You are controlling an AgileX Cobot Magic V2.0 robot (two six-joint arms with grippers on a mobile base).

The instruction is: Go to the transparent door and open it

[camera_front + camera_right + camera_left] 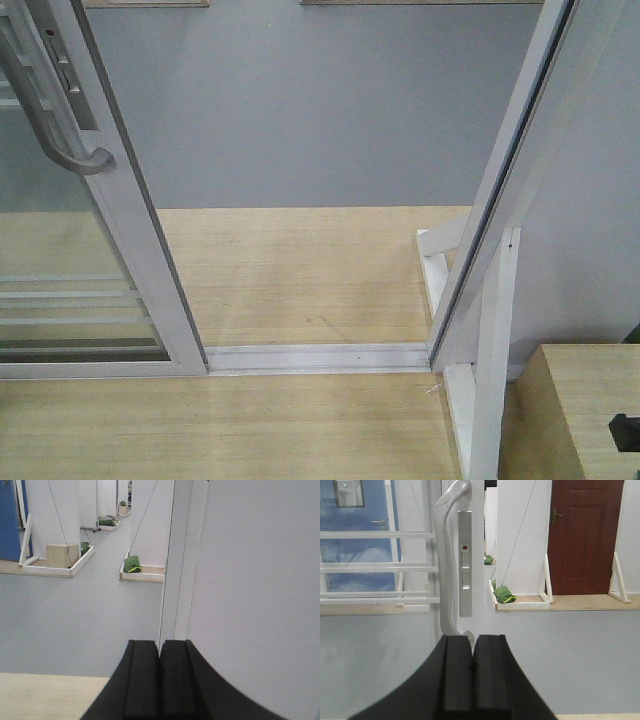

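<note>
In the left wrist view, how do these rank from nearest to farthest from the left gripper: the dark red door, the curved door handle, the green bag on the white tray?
From the left gripper:
1. Curved door handle, just ahead, upper left.
2. Green bag, centre, across the grey floor.
3. Dark red door, far right, farthest back.

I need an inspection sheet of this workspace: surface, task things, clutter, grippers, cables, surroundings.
Surface: light wooden floor, white door track across it.
Job's things: transparent door stands at the left of the track, gap open beside it; curved grey handle on its stile.
Clutter: green bags at partition bases.
Grippers: left gripper shut, empty, below the handle; right gripper shut, empty.
Cables: thin lines slanting along partitions.
Surroundings: grey floor, dark red door, blue door.
</note>
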